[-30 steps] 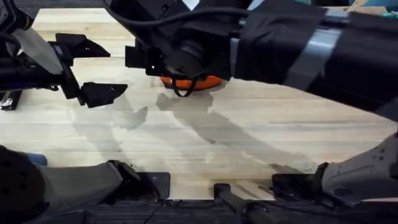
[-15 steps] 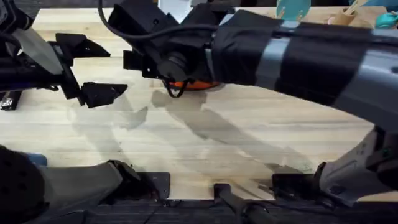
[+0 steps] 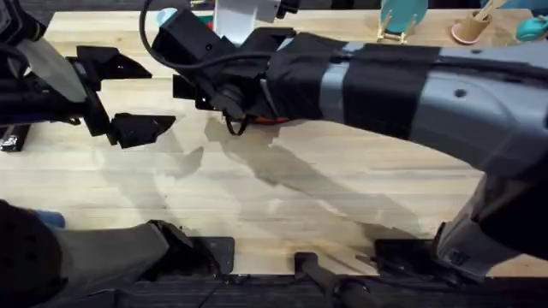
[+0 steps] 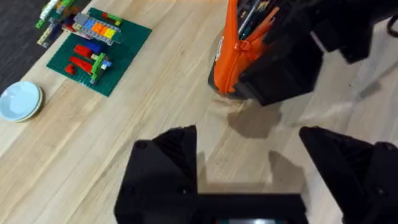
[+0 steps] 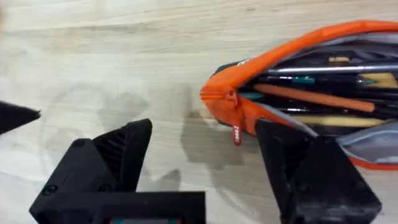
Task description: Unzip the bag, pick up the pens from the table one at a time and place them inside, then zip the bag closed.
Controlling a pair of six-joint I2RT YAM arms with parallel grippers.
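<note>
Right tool (image 5: 205, 155) wide open over the zipper tab (image 5: 236, 134) of the gaping, pen-filled bag (image 5: 311, 99): zipping stage, next needing a pinch on that tab.

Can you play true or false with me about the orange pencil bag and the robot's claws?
1. The bag is zipped shut. False: it gapes open, with pens and pencils showing inside.
2. The right gripper is open. True.
3. The right gripper is squeezing the zipper pull tab. False: the tab hangs free between its spread fingers.
4. The left gripper is open and holds nothing. True.
5. A green plate with colourful bricks lies on the table. True.
</note>
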